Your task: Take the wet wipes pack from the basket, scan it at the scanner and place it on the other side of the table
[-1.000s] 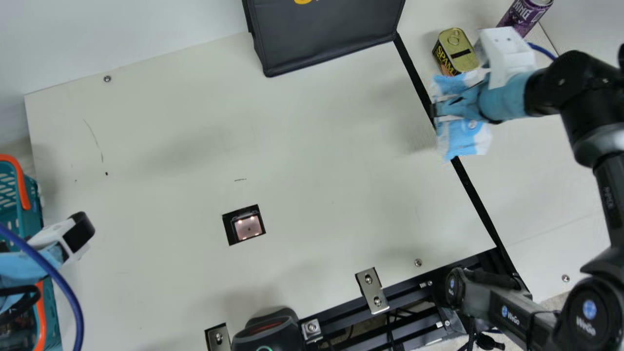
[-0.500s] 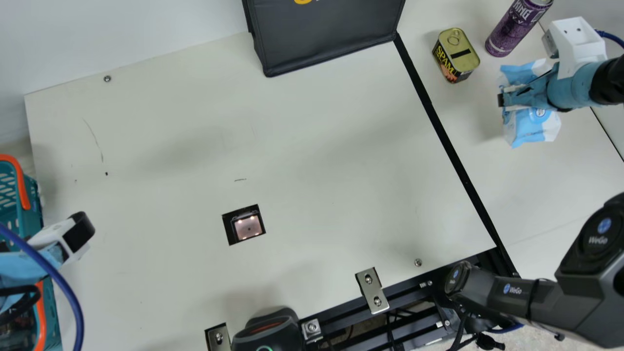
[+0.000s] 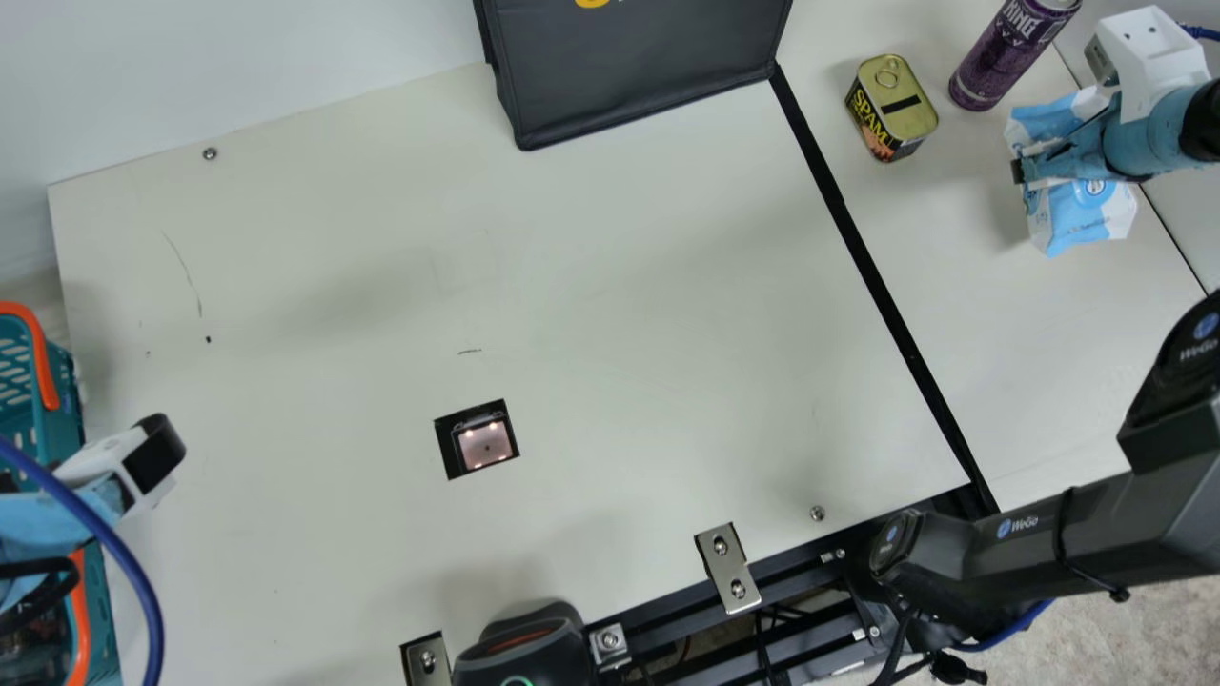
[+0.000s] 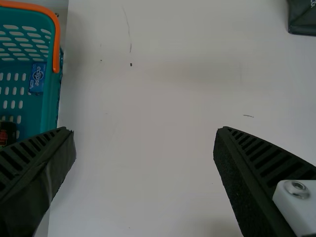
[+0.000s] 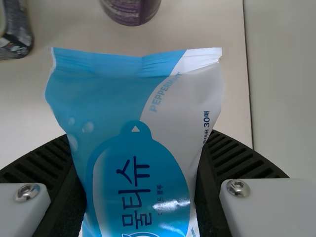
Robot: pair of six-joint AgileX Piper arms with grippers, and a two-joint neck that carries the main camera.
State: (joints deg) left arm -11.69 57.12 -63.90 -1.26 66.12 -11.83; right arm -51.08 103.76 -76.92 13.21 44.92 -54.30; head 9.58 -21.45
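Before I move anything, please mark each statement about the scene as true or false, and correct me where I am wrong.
1. The right gripper holds the wet wipes pack. True.
2. The left gripper is closed on a can. False: the left gripper is open, with nothing between its fingers.
3. The tin and the purple can are on the same side of the black strip. True.
4. The wet wipes pack is directly over the lit scanner window. False: it is on the far side of the black strip from the window.
5. The teal basket has an orange handle. True.
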